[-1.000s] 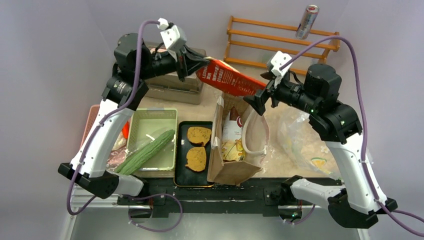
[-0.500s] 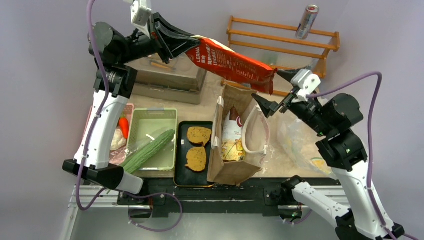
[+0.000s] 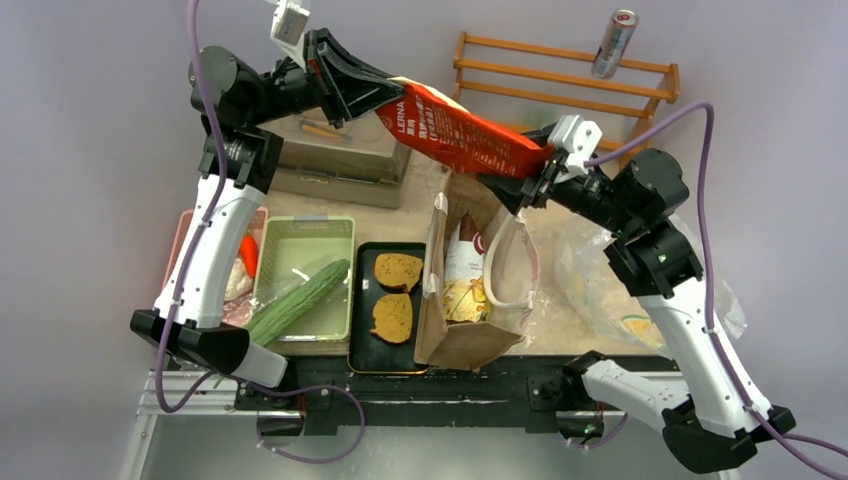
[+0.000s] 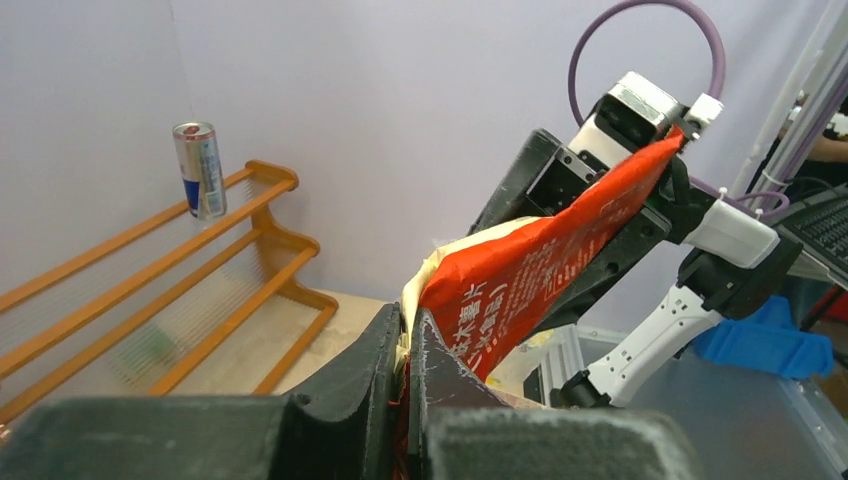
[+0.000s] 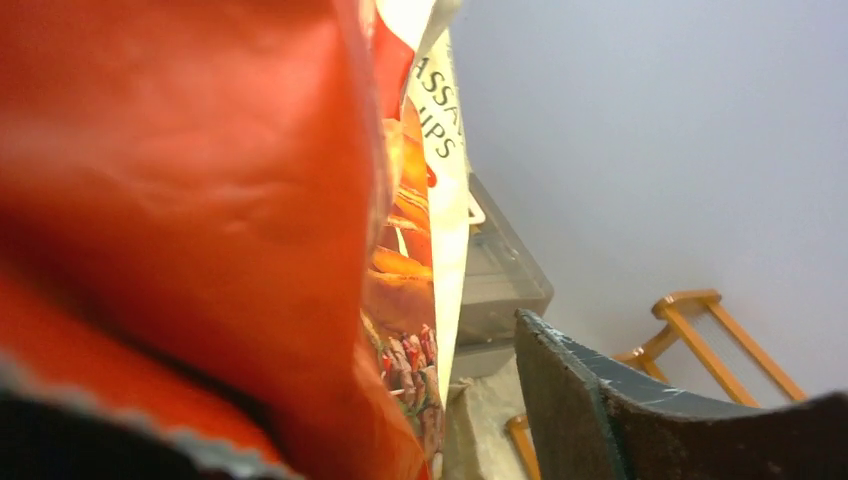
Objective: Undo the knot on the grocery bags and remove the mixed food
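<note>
Overhead, the left gripper (image 3: 384, 93) is pinching the top end of the snack packet (image 3: 460, 135) with its jaws pressed together on the film. It is holding the packet in the air over the far side of the table (image 3: 400, 205). The packet is slanting down to the right, and its lower end is sitting between the spread jaws of the right gripper (image 3: 532, 180), just above the open mouth of the brown paper bag (image 3: 455, 345). That bag is standing upright with a white loop handle (image 3: 512, 270) hanging at its right side, and the transparent plastic bag (image 3: 600, 275) is lying just beside it on the right. Two toast slices (image 3: 398, 270) are resting on a black tray (image 3: 365, 355) left of the paper bag, and a cucumber (image 3: 295, 300) is lying slantwise across a green basket (image 3: 300, 232).

Through the left wrist camera, the closed fingers (image 4: 385, 370) are clamping the packet's edge while the packet is stretching away to the right gripper. A silver can (image 4: 200, 168) is standing on a wooden rack (image 4: 150, 290).

Through the right wrist camera, the blurred packet is filling the left side, and one finger (image 5: 590, 410) is standing apart from it with a gap between them.
</note>
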`<state>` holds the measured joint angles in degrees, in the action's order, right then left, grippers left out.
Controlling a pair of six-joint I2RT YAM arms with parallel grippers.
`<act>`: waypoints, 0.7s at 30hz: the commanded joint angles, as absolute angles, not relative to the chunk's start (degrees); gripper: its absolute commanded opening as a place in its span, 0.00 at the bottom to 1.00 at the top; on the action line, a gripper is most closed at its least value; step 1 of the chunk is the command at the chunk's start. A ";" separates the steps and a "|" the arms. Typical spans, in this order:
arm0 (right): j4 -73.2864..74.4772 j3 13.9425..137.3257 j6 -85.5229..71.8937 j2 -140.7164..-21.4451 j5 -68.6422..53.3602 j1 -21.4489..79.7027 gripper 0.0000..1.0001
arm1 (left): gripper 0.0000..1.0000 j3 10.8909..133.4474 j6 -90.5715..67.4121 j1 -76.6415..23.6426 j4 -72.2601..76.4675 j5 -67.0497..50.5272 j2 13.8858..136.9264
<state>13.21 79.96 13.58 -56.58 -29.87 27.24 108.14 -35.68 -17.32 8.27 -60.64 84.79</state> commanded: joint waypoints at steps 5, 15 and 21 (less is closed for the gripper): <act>12.91 86.18 13.97 -59.14 -29.27 27.16 0.00 | 0.11 107.23 -38.10 -16.57 9.19 -56.45 84.51; 14.98 85.14 37.30 -59.96 -3.61 27.11 0.00 | 1.00 102.90 -23.17 -11.22 -7.68 -45.71 80.80; 12.14 80.24 51.91 -62.46 3.80 26.33 0.00 | 1.00 100.77 -21.27 -10.37 -9.83 -43.83 79.67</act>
<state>18.06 82.21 38.41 -61.39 -5.04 27.16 101.54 -24.49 -10.81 -7.53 -46.54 82.17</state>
